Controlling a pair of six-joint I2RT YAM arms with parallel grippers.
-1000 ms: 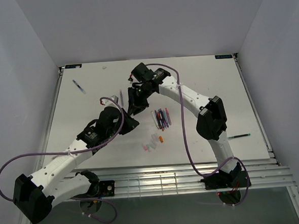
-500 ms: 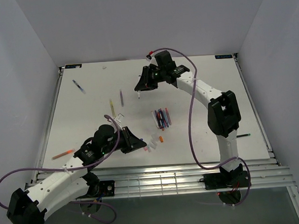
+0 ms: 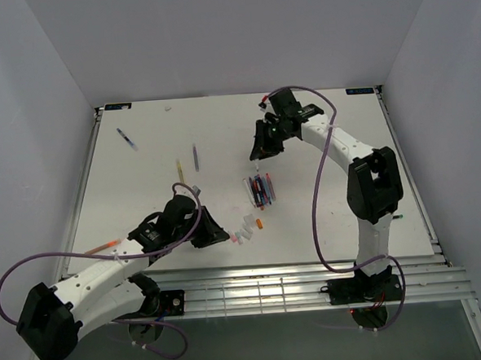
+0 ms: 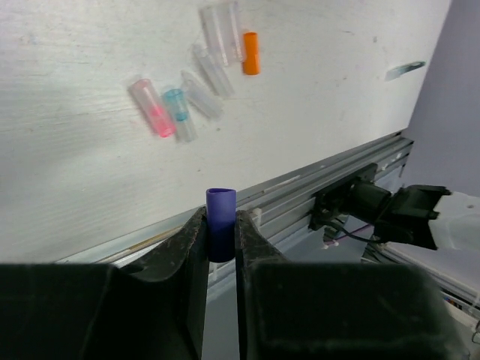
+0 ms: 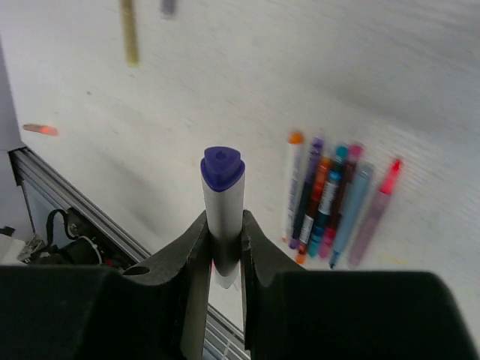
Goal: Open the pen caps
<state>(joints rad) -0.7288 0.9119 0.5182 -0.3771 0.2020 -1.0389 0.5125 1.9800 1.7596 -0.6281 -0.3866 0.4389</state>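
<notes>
Two arms reach over the table: left low at seven o'clock, left claw clamped on a purple cap; right arched toward one o'clock, right claw clamped on a pen.

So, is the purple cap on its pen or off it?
Off. The small purple plastic cap sits alone in the left pincer; the right pincer holds the pale purple-ended pen barrel elsewhere.

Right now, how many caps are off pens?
8: purple cap clamped in the left gripper; pink cap, teal cap, orange cap and four clear caps clustered on the table. Clear ones may overlap.
</notes>
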